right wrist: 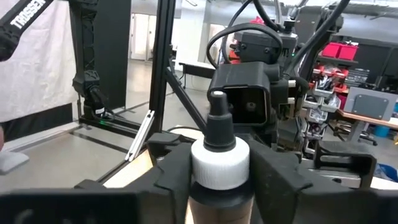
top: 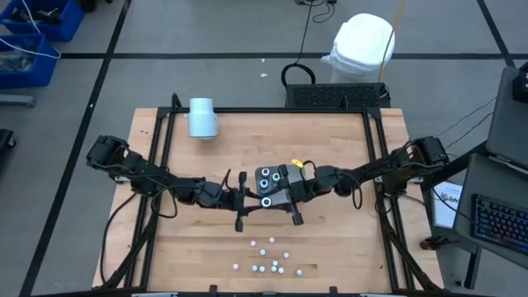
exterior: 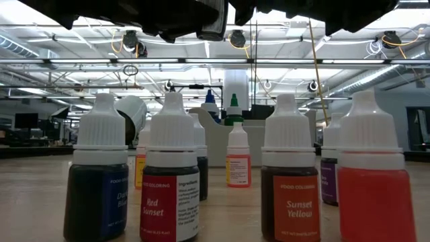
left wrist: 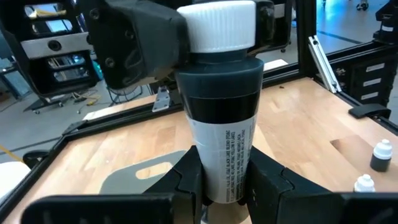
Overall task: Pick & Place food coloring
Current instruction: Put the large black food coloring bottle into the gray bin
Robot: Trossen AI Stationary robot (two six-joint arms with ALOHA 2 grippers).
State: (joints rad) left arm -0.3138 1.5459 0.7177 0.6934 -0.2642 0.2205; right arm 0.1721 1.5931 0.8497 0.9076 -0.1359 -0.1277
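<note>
Handover mid-air over tabletop (top: pixel 330 247) centre. Left hand (left wrist: pixel 224 183) clamped on lower body of dark food coloring bottle (left wrist: pixel 221 124). Right hand (right wrist: pixel 219 171) flanking white collar, fingers (right wrist: pixel 283 180) not clearly pinching. Best: seat right grip squarely first, then release left. Loose bottles (top: pixel 268 257) near front edge.

Illumination is bright and even, from overhead ceiling lights (exterior: pixel 80 67). Shadows on the counter (top: pixel 330 239) are soft. Wrist-view foregrounds are blurred.
</note>
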